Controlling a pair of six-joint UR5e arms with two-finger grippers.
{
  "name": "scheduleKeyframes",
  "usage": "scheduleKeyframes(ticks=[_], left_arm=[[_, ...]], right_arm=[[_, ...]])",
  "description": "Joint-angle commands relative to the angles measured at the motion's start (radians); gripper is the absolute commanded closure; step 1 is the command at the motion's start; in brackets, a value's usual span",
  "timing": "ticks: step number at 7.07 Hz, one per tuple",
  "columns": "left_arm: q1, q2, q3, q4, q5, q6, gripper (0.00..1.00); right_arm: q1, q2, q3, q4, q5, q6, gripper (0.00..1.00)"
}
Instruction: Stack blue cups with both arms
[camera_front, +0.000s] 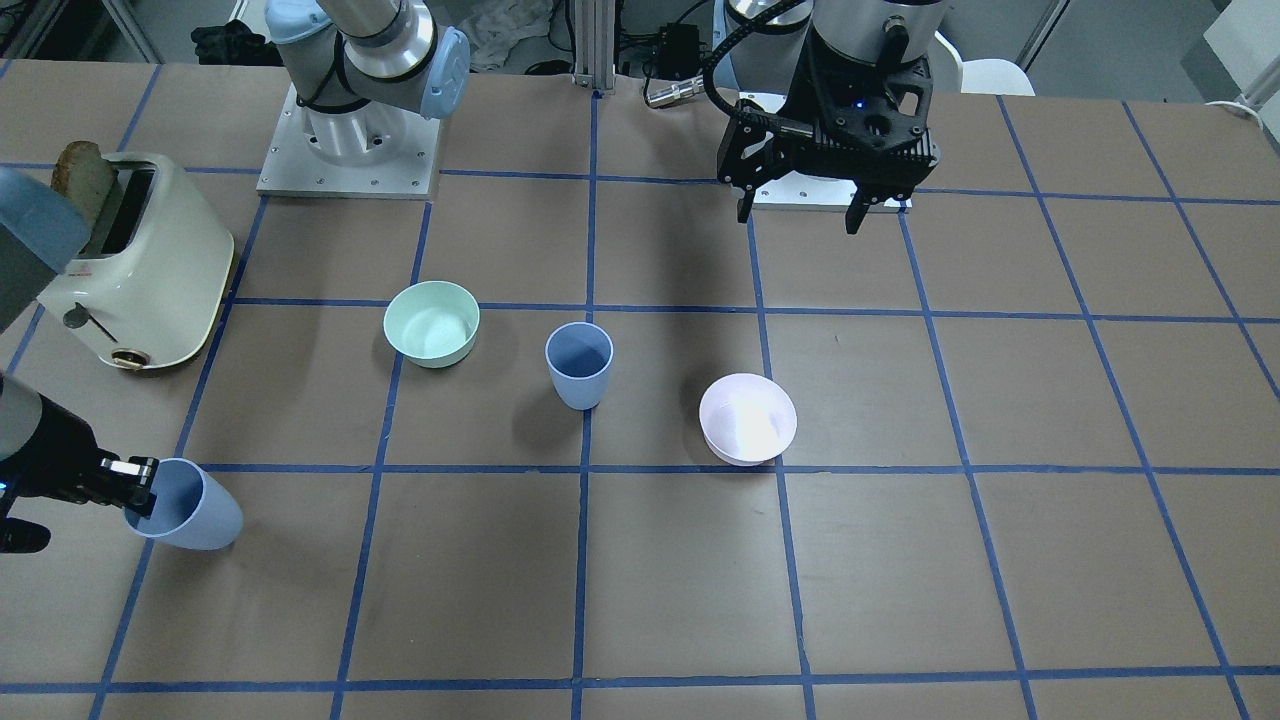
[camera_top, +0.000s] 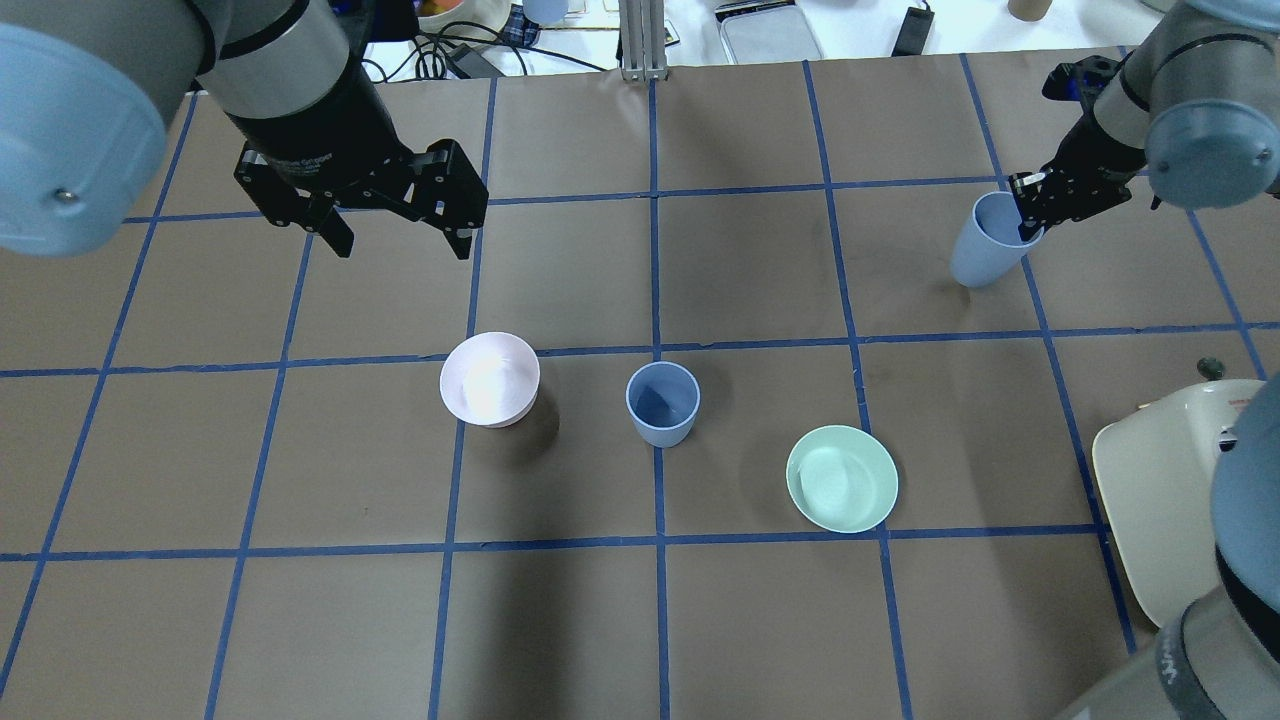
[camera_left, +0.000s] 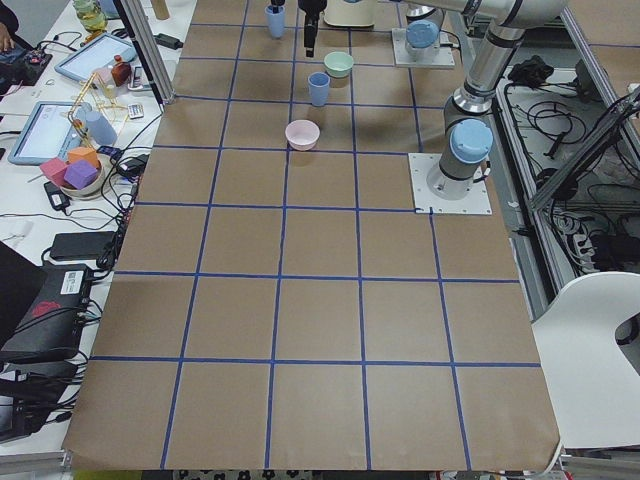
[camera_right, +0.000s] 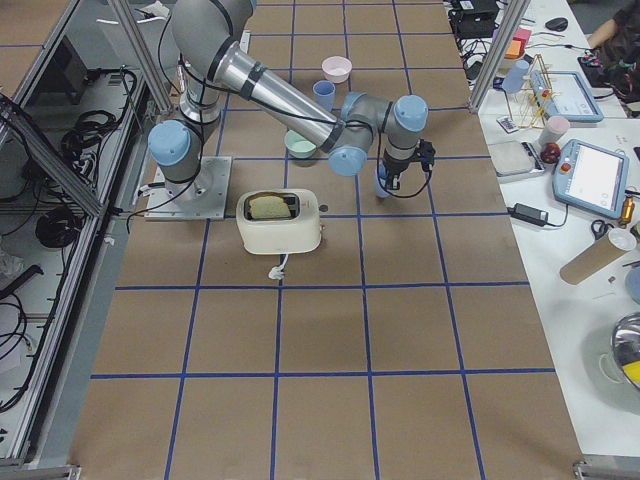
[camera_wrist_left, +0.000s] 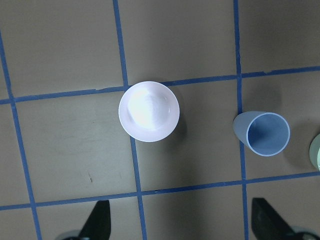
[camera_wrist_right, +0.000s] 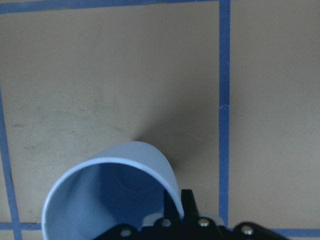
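Note:
One blue cup (camera_top: 661, 403) stands upright at the table's middle; it also shows in the front view (camera_front: 579, 364) and the left wrist view (camera_wrist_left: 263, 134). The second blue cup (camera_top: 985, 241) is tilted at the far right, and my right gripper (camera_top: 1030, 212) is shut on its rim; it also shows in the front view (camera_front: 187, 517) and the right wrist view (camera_wrist_right: 112, 196). My left gripper (camera_top: 395, 238) is open and empty, high above the table, behind the pale pink bowl (camera_top: 490, 379).
A mint-green bowl (camera_top: 842, 478) sits right of the middle cup. A cream toaster (camera_front: 140, 262) with toast stands on the robot's right side. Operators' gear lies on the bench beyond the table's far edge (camera_top: 770, 35).

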Motion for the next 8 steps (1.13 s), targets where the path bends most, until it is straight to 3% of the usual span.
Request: scheduleKeyframes(ticks=[1,3,6,8], left_arm=[[0.005,0.019,-0.041,0.066,0.005,0.018,0.00],[0.015,0.019,-0.041,0.068,0.005,0.035,0.00],[0.015,0.020,-0.041,0.068,0.005,0.035,0.00],[0.015,0.020,-0.041,0.068,0.007,0.035,0.00]], right_arm=[[0.103,-0.075,-0.072,0.094,-0.012,0.070,1.00],[0.292,-0.103,-0.172,0.225,-0.015,0.323,1.00],[0.528,-0.178,-0.135,0.250,-0.006,0.613,1.00],[0.596,-0.207,-0.016,0.225,-0.009,0.708,1.00]])
